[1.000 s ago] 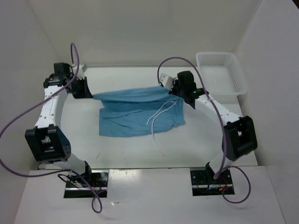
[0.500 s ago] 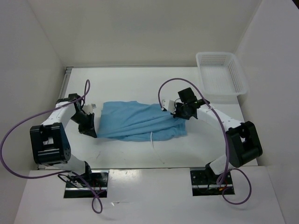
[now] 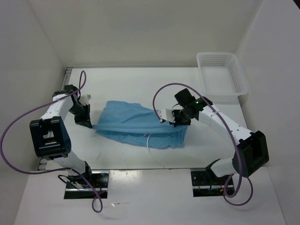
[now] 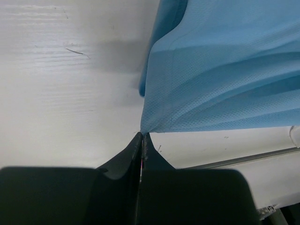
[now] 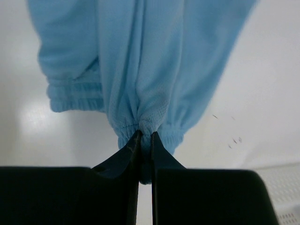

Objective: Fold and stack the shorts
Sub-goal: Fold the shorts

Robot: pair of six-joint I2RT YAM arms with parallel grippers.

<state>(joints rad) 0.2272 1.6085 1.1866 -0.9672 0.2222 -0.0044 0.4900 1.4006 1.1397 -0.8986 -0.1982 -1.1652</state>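
Observation:
The light blue shorts (image 3: 138,123) lie half folded on the white table (image 3: 136,84), with the thin white drawstring (image 3: 149,141) trailing out at the near edge. My left gripper (image 3: 90,124) is shut on the cloth's left corner. In the left wrist view the jaws (image 4: 142,136) meet on the very tip of the shorts (image 4: 225,79). My right gripper (image 3: 174,123) is shut on the right side. In the right wrist view its tips (image 5: 145,136) pinch the gathered elastic waistband of the shorts (image 5: 140,56).
A white plastic mesh basket (image 3: 220,75) stands at the far right corner of the table. White walls close in the left, back and right sides. Purple cables loop above both arms.
Both grippers have carried their ends of the shorts from the far side toward the near edge and lower. The cloth now lies doubled over itself, nearer the front.

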